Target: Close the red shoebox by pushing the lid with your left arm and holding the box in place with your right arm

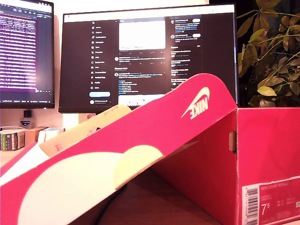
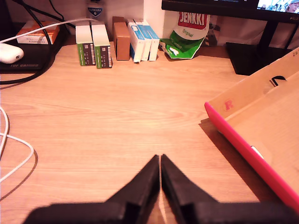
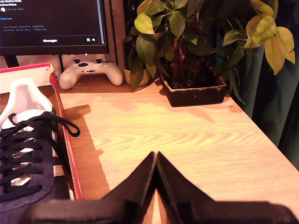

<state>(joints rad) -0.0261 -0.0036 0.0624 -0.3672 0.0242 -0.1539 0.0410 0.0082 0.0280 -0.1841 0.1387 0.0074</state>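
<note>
— Both were pinched shut on nothing — my first gripper near the lid, my second gripper beside the red shoebox, neither touching.

— So nothing had started?

— I'd say not. The lid leaned half-open over the desk; beyond it, monitors. Next: brace, then push.

The red shoebox stands open on the desk in front of the monitor, white size label on its end. Its hinged lid slants up half-raised, white Nike swoosh showing. A dark laced shoe sits inside.
</note>
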